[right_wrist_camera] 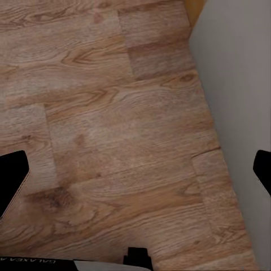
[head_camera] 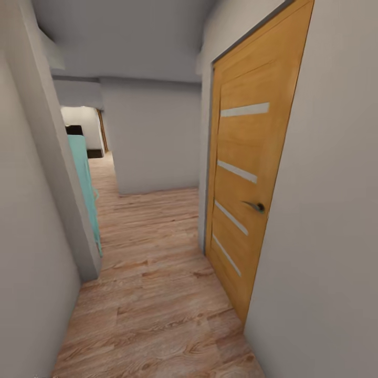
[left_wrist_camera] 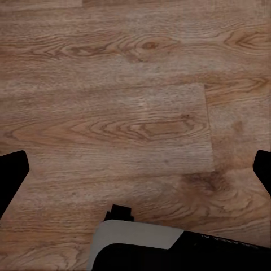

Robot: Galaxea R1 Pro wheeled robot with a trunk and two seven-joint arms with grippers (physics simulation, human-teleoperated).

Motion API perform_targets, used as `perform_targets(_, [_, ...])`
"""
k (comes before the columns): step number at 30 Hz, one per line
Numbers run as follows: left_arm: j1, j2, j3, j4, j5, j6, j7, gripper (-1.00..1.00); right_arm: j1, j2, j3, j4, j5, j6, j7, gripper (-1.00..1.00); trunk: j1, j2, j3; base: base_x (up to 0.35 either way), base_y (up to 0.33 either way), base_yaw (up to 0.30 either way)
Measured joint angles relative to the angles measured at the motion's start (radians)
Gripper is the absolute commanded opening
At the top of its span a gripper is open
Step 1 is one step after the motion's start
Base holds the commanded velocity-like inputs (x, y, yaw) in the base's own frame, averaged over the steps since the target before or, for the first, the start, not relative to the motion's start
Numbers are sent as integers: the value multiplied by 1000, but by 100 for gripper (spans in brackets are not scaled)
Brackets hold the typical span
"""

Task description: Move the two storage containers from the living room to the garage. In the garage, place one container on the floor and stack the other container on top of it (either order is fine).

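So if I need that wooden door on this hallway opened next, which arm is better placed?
Right, probably. The wooden door and its handle are on the robot's right side, and the right gripper hangs open beside that wall. The left gripper, also open, hangs over bare plank floor.

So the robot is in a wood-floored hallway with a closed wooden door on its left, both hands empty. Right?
Not quite: the head view shows the closed wooden door on the robot's right. The rest holds: wood plank floor, and the left hand and right hand are open and empty.
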Motion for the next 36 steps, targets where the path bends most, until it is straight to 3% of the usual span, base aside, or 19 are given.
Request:
perform_targets(29, [0, 1, 0, 1, 0, 2, 1, 100, 0, 0, -1, 0, 0, 0, 0, 100, 0, 0, 0, 319, 0, 299])
perform_targets(36, [0, 1, 0, 0, 0, 2, 1, 100, 0, 0, -1, 0, 1, 0, 0, 100, 0, 0, 0, 322, 0, 81])
